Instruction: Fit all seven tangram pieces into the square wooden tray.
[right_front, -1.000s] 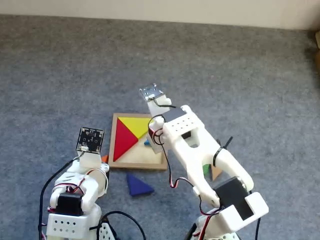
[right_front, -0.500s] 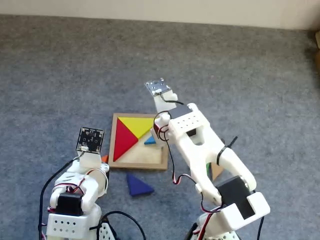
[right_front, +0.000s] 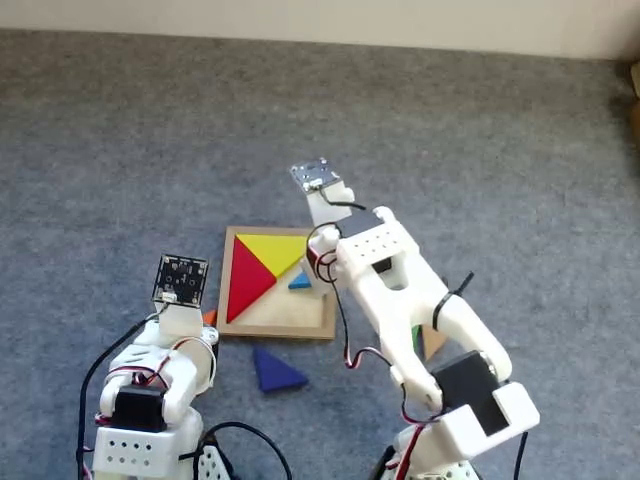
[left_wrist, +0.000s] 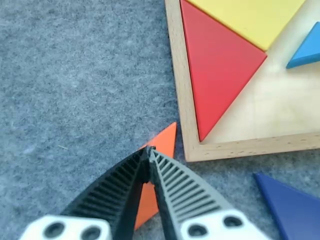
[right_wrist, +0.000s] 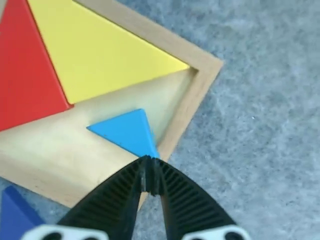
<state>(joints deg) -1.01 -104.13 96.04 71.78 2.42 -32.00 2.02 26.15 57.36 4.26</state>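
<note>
The tray (right_front: 285, 326) holds a yellow triangle (right_front: 268, 252), a red triangle (right_front: 245, 281) and a small blue triangle (right_wrist: 125, 131). My right gripper (right_wrist: 148, 172) is closed and empty above the blue triangle. My left gripper (left_wrist: 149, 161) is closed over the orange piece (left_wrist: 164, 144), just outside the tray.

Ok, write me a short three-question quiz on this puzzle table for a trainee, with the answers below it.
1. True or false: the orange piece lies inside the tray.
2. Where is the light blue triangle? A inside the tray; B outside the tray; C lifted in the air.
3. Fill in: ___ pieces lie in the tray.
Key: 1 false, it lies outside, by the tray's corner. 2 A. 3 three: the red triangle, the yellow triangle and the light blue one.
</note>
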